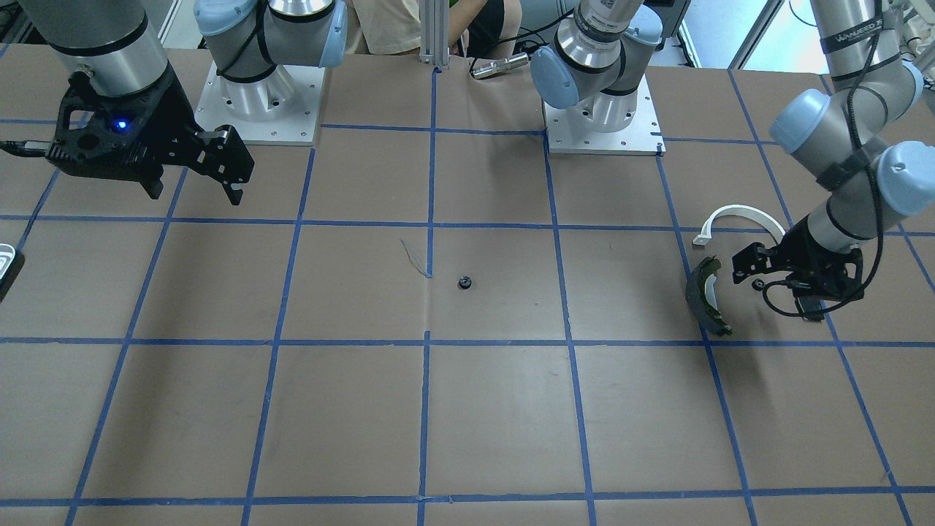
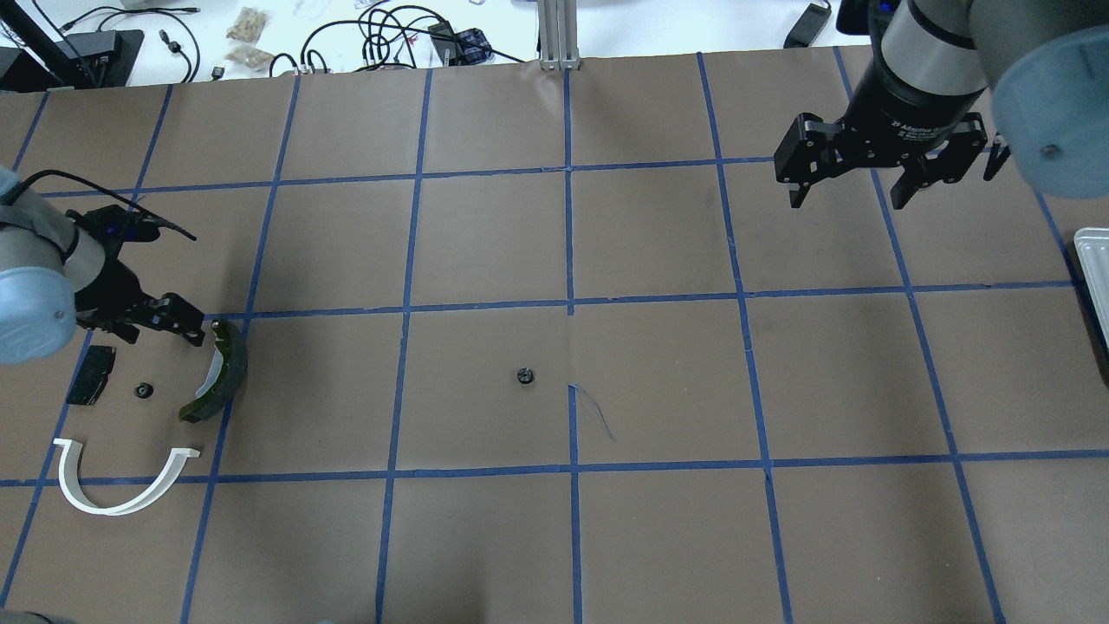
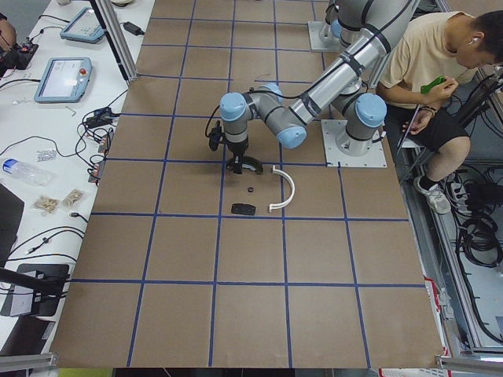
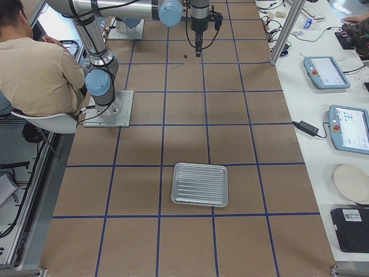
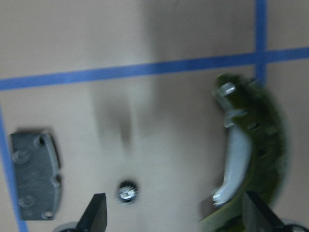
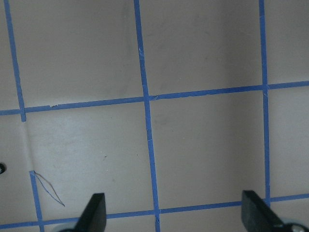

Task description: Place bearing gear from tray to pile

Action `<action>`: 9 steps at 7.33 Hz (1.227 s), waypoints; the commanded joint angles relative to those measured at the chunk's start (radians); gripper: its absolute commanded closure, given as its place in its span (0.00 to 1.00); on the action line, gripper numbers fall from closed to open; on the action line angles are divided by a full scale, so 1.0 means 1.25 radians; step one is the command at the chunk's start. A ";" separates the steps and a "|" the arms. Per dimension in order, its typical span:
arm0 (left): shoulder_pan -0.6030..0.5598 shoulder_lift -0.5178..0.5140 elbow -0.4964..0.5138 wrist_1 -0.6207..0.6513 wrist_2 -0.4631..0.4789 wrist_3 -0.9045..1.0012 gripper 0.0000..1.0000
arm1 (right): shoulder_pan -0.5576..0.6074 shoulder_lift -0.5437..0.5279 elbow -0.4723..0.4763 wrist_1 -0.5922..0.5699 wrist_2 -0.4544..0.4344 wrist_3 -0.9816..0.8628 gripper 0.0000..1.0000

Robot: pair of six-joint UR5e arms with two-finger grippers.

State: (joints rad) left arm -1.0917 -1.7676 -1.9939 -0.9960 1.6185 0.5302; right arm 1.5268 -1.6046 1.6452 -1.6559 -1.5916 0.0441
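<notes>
Shows the right tool (image 2: 849, 186) spread wide and gripping nothing, hanging above bare table (image 2: 658, 537) with free room on every side of its fingers and only brown paper and blue tape lines (image 6: 149, 159) below. Has the tray (image 4: 199, 165) well apart from that tool, out toward the table's end on the robot's right, silver-grey and ridged in the right-side view, just a pale corner at the frame edge from overhead. Shows the left tool (image 5: 176, 217) wide as well and holding nothing, low over the pile (image 2: 144, 390), with little room there: brake shoe (image 5: 260, 150) curving away from just beside one fingertip, olive lining outward and pale metal inward; brake pad (image 5: 36, 176) flat and dark grey just outside the other fingertip; a tape line across the table ahead of both. Puts one bearing gear (image 5: 126, 190) inside the gap, just beside the pad-side fingertip, apart from pad and shoe, flat on the table: small, round, dark-rimmed with a bright centre, blurred in the wrist view. Leaves the white arch (image 1: 741, 210) clear of the tool, past gear and pad toward the robot's edge, open side facing the tool. Sets a second bearing gear (image 2: 524, 375) alone near mid-table, between the two tools and well apart from both, near a tape line and a thin scrawled mark (image 2: 593, 414), open table all round; small, black, round, too small for more.
</notes>
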 commanded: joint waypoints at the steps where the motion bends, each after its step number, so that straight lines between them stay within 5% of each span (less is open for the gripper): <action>1: -0.225 0.016 -0.009 -0.017 -0.001 -0.363 0.00 | 0.000 -0.054 0.010 0.004 -0.001 -0.006 0.00; 2: -0.338 -0.006 -0.003 -0.005 -0.004 -0.544 0.00 | 0.000 -0.064 0.017 0.008 -0.001 0.000 0.00; 4: -0.511 -0.035 0.016 0.025 -0.067 -0.670 0.00 | 0.007 -0.053 0.018 -0.001 0.036 0.032 0.00; 6: -0.573 -0.105 0.014 0.141 -0.071 -0.732 0.00 | 0.027 -0.020 -0.009 -0.004 0.036 0.090 0.00; 9: -0.615 -0.143 0.008 0.164 -0.070 -0.749 0.00 | 0.046 0.027 -0.044 0.005 0.014 0.098 0.00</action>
State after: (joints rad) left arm -1.8451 -1.9319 -1.9796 -0.7996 1.5311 -0.3984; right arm 1.5709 -1.5836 1.5982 -1.6531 -1.5566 0.1600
